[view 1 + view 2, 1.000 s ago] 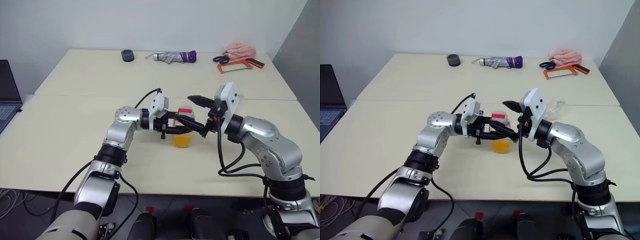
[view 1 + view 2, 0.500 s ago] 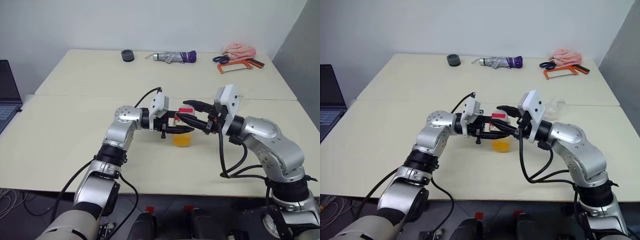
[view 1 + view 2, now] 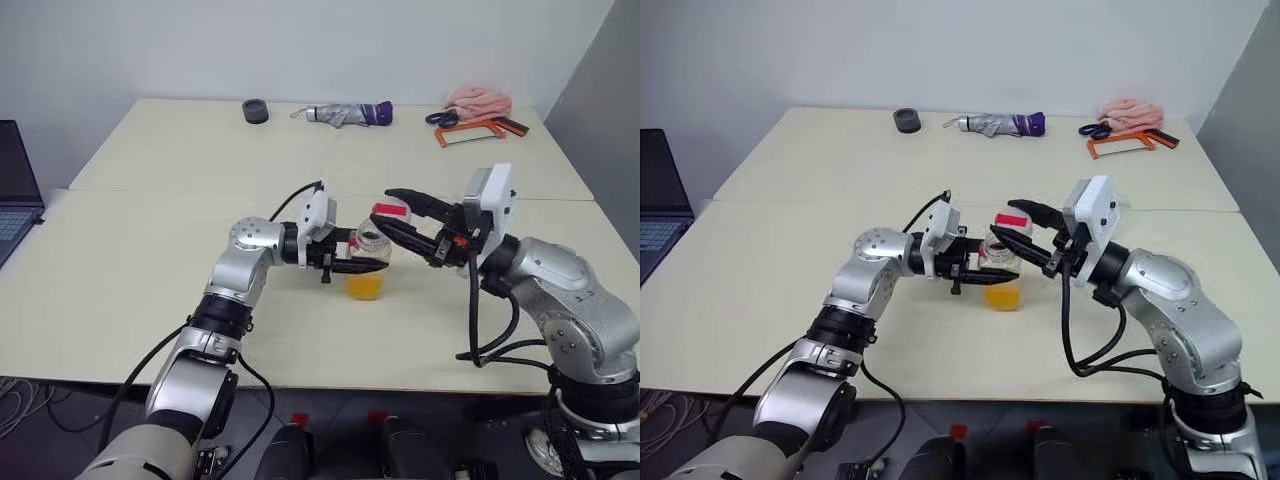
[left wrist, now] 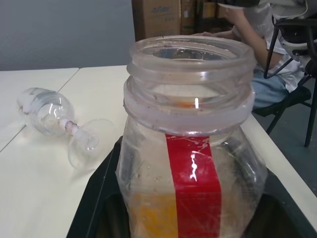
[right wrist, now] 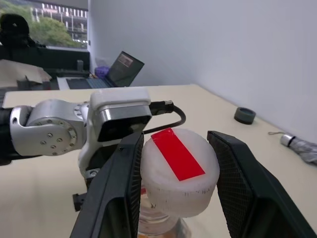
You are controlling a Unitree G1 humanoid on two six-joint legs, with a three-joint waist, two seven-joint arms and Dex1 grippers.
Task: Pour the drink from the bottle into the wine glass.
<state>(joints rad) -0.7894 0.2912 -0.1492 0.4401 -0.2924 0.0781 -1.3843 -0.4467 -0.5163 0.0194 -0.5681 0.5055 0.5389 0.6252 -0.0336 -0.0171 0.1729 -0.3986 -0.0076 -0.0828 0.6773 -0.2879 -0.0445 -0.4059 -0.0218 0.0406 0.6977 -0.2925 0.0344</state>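
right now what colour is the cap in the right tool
White with a red strip across its top; the cap shows best in the right wrist view.

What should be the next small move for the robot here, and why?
Probably set the cap down: the right claw holds it clear of the open bottle, which the left claw grips. The wine glass lies on its side, so it needs righting before pouring.

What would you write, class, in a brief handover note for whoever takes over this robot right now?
Left gripper: shut on the small clear plastic bottle with a red label strip, upright, orange drink inside.
Right gripper: shut on the white cap with a red strip, lifted off.
Clear stemmed wine glass: lying on its side on the cream table.
Done: bottle uncapped.
Left: stand the glass upright, pour.
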